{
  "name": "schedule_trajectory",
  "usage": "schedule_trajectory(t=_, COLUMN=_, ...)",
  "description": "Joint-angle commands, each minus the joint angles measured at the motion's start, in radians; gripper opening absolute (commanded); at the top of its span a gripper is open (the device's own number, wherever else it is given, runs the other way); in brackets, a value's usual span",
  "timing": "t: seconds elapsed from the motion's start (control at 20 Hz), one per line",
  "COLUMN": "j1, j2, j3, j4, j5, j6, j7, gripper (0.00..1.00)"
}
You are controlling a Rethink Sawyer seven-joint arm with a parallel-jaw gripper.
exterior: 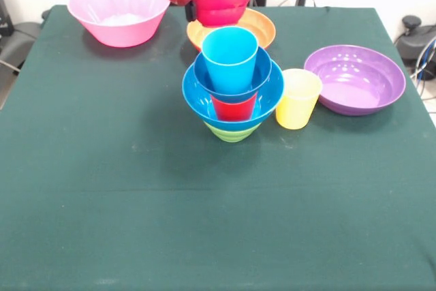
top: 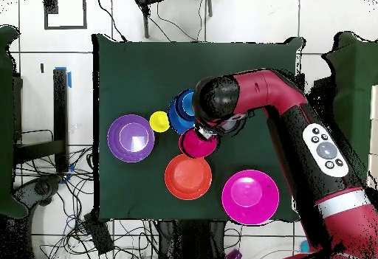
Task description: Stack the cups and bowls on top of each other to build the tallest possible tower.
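The tower (exterior: 231, 93) stands mid-table: a green bowl (exterior: 231, 132) at the bottom, then the large blue bowl (exterior: 267, 97), the red cup (exterior: 233, 108), the small blue bowl (exterior: 208, 80) and the sky-blue cup (exterior: 230, 56) on top. My gripper (exterior: 193, 8) is shut on the left rim of the small red bowl (exterior: 225, 3) and holds it in the air behind the tower, above the orange bowl (exterior: 262, 26). In the overhead view the red bowl (top: 196, 144) sits under my gripper (top: 210, 133), next to the tower (top: 181, 111). The yellow cup (exterior: 298, 98) stands just right of the tower.
The purple bowl (exterior: 354, 78) lies right of the yellow cup. The large pink bowl (exterior: 119, 11) stands at the far left. In the overhead view my arm (top: 280, 101) reaches over the table's right part, near the orange bowl (top: 188, 176) and the pink bowl (top: 249, 196).
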Motion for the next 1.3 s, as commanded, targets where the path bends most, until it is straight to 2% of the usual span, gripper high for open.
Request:
schedule_trajectory(t=0.05, j1=0.036, j2=0.004, j3=0.006, j4=-0.063, j5=-0.007, j6=0.102, j7=-0.231, gripper=0.00)
schedule_trajectory(t=0.85, j1=0.029, j2=-0.034, j3=0.018, j4=-0.096, j5=-0.003, j6=0.169, j7=-0.262, gripper=0.00)
schedule_trajectory(t=1.3, j1=0.052, j2=-0.021, j3=0.019, j4=-0.148, j5=0.011, j6=0.176, j7=-0.242, gripper=0.00)
